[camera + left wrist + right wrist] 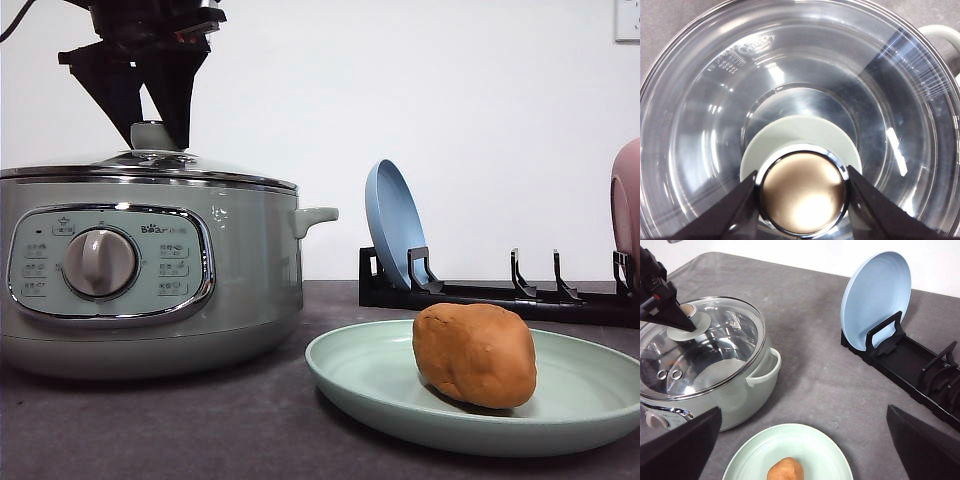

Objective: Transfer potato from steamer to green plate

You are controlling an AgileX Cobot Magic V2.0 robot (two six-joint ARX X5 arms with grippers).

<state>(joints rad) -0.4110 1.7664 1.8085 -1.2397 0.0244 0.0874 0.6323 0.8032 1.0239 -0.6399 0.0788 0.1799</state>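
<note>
The orange-brown potato [475, 355] [785, 470] lies on the pale green plate [350, 375] [750, 455] at the front right of the table. To its left stands the sage-green steamer [250, 270] [747, 392] with its glass lid [700, 100] on. My left gripper [155, 128] [801, 170] [684, 319] reaches down from above and is shut on the lid knob [804, 195], one finger on each side. My right gripper [804, 409] hovers open above the plate's near side, holding nothing.
A black dish rack [500, 295] [920, 365] runs along the back right with a blue plate [392, 225] [875, 300] standing in it. A pink plate [628, 200] shows at the right edge. Bare grey table lies between steamer and rack.
</note>
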